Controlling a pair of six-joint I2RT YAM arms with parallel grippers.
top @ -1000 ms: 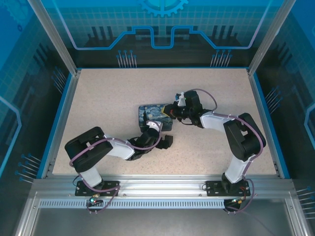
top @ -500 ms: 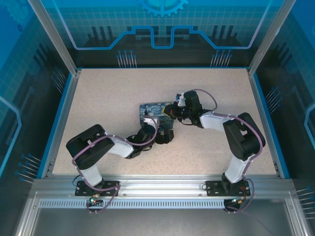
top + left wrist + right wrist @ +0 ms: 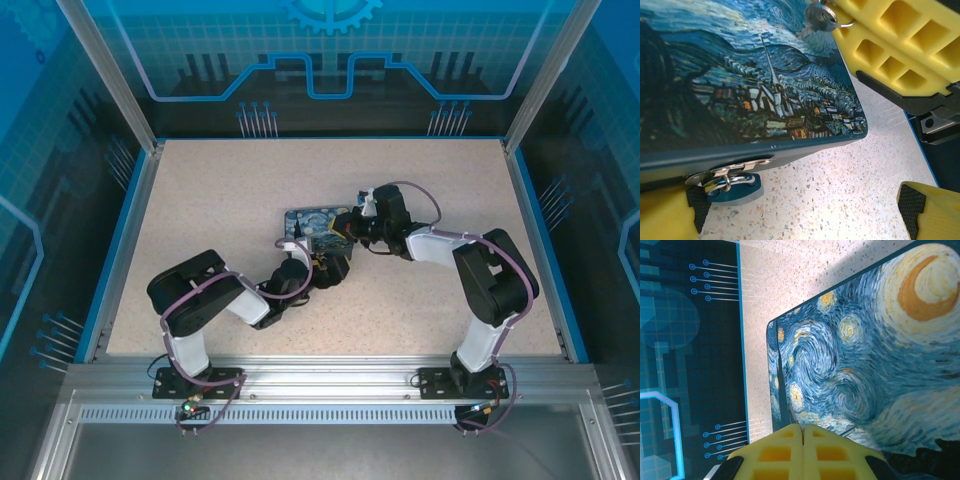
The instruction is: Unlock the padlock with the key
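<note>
With left fingers [image 3: 925, 212] released around the padlock [image 3: 735, 187] hanging at the hasp [image 3: 730, 167] on the box [image 3: 740, 90] front, close softly to steady it; with right fingers [image 3: 780, 455] clenched on the key [image 3: 817, 14] above the box, bring down slowly, in line with the padlock

1. Bright, even overhead light is falling on the worktop [image 3: 200, 200]; the arms are casting short, soft shadows.
2. At the left wrist, the key [image 3: 816, 14] is glinting, and shadow is darkening the left side of the box [image 3: 765, 90].
3. At the right wrist, glare is washing out the worktop.
</note>
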